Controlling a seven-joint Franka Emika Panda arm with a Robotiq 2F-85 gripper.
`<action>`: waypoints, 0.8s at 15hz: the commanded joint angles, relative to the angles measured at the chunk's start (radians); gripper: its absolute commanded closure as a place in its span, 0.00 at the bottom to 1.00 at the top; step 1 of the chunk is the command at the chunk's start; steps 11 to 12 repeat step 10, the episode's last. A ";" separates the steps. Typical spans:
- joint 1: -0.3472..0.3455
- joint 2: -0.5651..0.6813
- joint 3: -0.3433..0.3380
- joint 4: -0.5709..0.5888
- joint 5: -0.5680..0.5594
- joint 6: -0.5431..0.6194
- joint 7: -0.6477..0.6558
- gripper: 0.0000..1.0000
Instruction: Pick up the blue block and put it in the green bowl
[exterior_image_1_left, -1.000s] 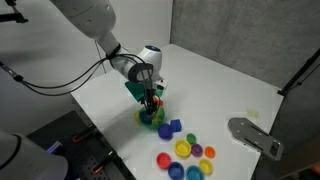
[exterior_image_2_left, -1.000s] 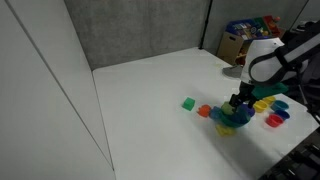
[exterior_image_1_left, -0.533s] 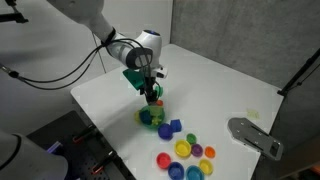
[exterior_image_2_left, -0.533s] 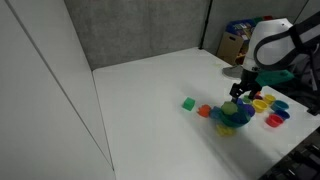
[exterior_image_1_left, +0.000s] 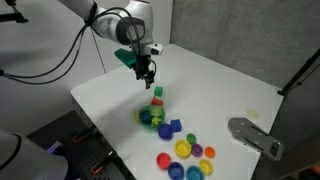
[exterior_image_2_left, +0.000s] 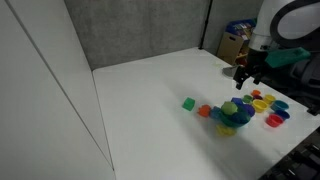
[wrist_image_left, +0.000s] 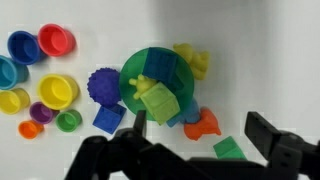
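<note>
The green bowl (wrist_image_left: 128, 78) sits on the white table and shows in both exterior views (exterior_image_1_left: 146, 118) (exterior_image_2_left: 232, 118). A light-green block (wrist_image_left: 160, 101) and a yellow piece lie in it. A small light-blue block (wrist_image_left: 190, 113) sits at the bowl's rim beside an orange piece (wrist_image_left: 204, 124). I cannot tell whether it is inside the rim. My gripper (wrist_image_left: 200, 135) is open and empty, high above the bowl in both exterior views (exterior_image_1_left: 147, 74) (exterior_image_2_left: 245, 79).
A small green cube (wrist_image_left: 228, 149) lies by the orange piece. A darker blue block (wrist_image_left: 108, 120) and a purple spiky piece (wrist_image_left: 102, 85) sit next to the bowl. Several coloured round caps (wrist_image_left: 40, 70) (exterior_image_1_left: 186, 155) lie beyond. A grey metal plate (exterior_image_1_left: 255, 135) lies at the table's edge.
My gripper has lifted from just above the bowl, nearly straight up. The things on the table have not moved.
</note>
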 joint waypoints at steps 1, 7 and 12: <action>0.008 -0.113 0.033 0.016 -0.101 -0.145 0.134 0.00; -0.009 -0.224 0.082 0.019 -0.093 -0.232 0.169 0.00; -0.012 -0.209 0.086 0.024 -0.082 -0.218 0.148 0.00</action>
